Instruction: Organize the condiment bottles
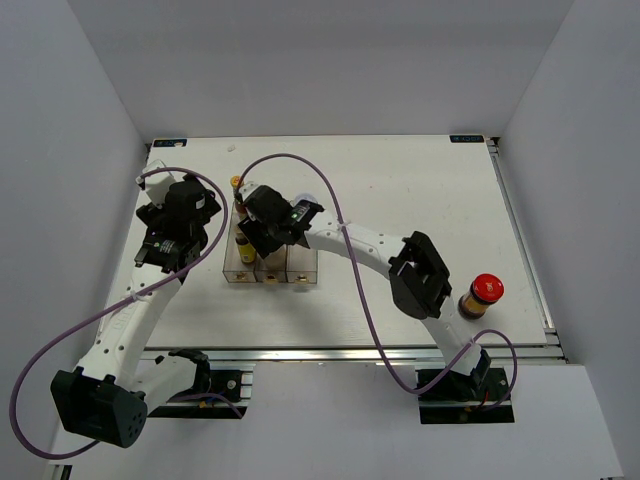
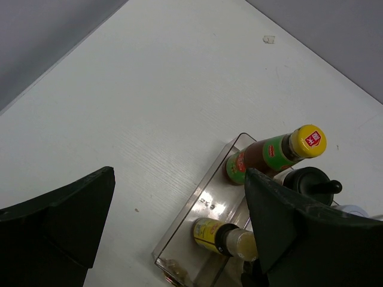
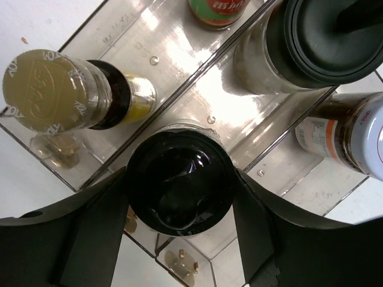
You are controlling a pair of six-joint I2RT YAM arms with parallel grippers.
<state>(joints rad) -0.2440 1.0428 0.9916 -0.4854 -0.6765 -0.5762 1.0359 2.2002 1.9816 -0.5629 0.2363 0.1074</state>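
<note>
Right gripper: grasping upright black-lidded shaker in tray
Left gripper: released
Red-lidded jar: rightward, right arm nearer

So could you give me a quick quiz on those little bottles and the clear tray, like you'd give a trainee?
1. Which bottle stands outside the clear tray?
A) slim red sauce bottle
B) red-lidded jar
C) white jar
2. True or false: the left jaws are gripping a bottle.
3. Fill in: the right jaws are closed on a shaker with a ___ lid.

Key: 1 B, it stands alone on the table, far to the right. 2 False, they hang open beside the tray. 3 Black.
</note>
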